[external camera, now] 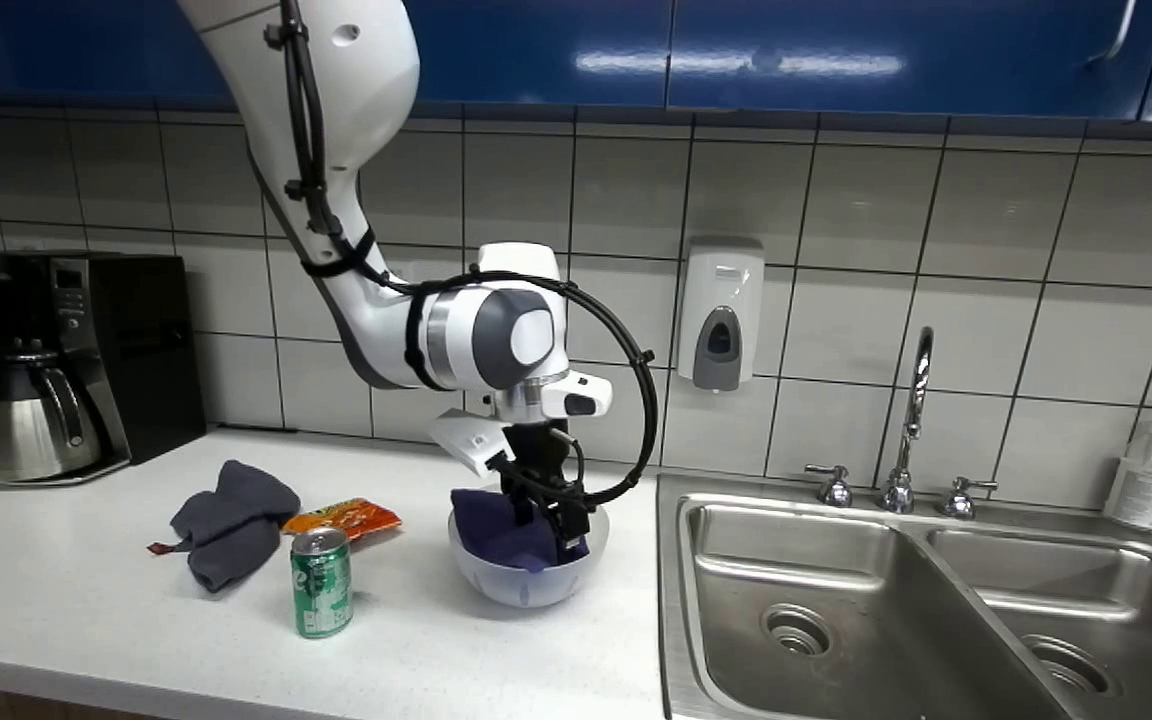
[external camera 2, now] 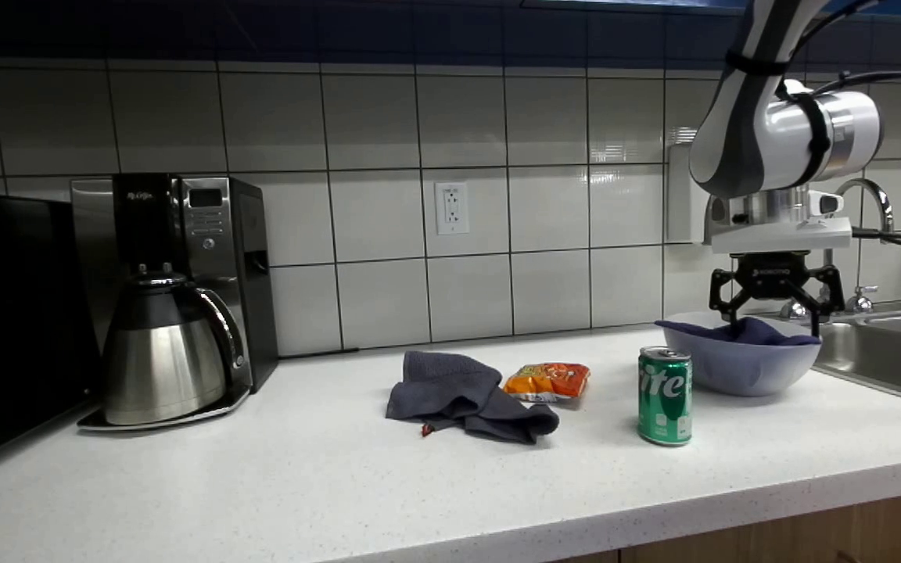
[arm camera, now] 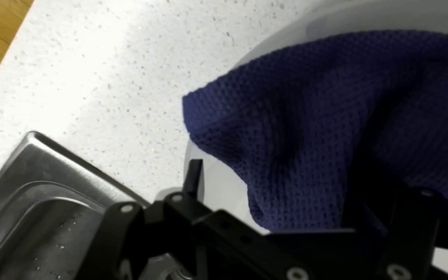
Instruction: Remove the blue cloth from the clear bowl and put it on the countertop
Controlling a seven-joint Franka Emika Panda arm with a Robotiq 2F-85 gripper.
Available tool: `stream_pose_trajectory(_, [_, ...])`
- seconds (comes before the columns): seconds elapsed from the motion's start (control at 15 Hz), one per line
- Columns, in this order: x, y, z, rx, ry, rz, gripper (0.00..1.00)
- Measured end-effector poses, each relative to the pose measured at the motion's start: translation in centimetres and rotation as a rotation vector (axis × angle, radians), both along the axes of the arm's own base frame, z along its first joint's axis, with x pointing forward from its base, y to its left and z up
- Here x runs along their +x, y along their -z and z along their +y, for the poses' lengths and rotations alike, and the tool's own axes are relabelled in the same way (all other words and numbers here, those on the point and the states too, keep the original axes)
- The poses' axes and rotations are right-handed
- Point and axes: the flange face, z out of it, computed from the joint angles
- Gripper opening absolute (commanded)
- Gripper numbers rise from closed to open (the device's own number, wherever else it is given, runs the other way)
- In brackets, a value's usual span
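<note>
Presently the blue cloth (arm camera: 305, 128) is being held by the bowl (external camera: 516, 588), where it is lying in loose folds, with a corner jutting past the rim. Over it the gripper (external camera 2: 773, 325) is pointing down, and its fingers (arm camera: 194, 177) are standing well apart; one fingertip is being lost against the dark folds, the other is being shown near the rim on the side of the sink (external camera: 671, 600), and whether the cloth is being touched cannot be told. The bowl is being borne by the counter (external camera 2: 325, 485), near the sink's edge. Away from the sink, a can (external camera: 321, 583) is standing upright, apart from the bowl. Farther along, a snack bag (external camera 2: 548, 381) is lying just beside a towel (external camera 2: 458, 391), which is lying crumpled, with a small red object (external camera 2: 428, 430) showing at its edge. Beyond these, a coffee maker (external camera: 141, 340) is standing with its pot (external camera 2: 165, 367) in place. By the wall (external camera: 626, 200) a dispenser (external camera: 719, 290) is being held up, and blue cabinets (external camera: 536, 50) are hanging overhead. Behind the sink a faucet (external camera: 914, 420) is being flanked by two handles (external camera: 834, 487), and a bottle (external camera: 1148, 470) is standing upright.
</note>
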Motion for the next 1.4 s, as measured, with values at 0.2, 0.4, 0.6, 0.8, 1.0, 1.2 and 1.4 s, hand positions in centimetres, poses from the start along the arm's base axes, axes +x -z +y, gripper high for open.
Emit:
stream_pose_trajectory(0.2, [0.4, 0.4, -0.5, -0.009, 0.000, 0.005, 1.00])
stream_pose_trajectory(0.4, [0.9, 0.5, -0.3, -0.014, -0.007, 0.002, 1.00])
stream_pose_trajectory(0.6, [1.3, 0.6, 0.1, -0.017, -0.017, -0.004, 1.00])
stream_pose_trajectory(0.8, [1.5, 1.1, 0.7, -0.019, -0.031, -0.006, 1.00])
stream_pose_trajectory(1.0, [1.8, 2.0, 1.3, -0.023, -0.046, -0.010, 1.00])
stream_pose_trajectory(1.2, [2.0, 2.8, 1.7, -0.027, -0.058, -0.009, 1.00])
stream_pose_trajectory(1.4, [2.0, 3.4, 2.0, -0.033, -0.067, -0.010, 1.00])
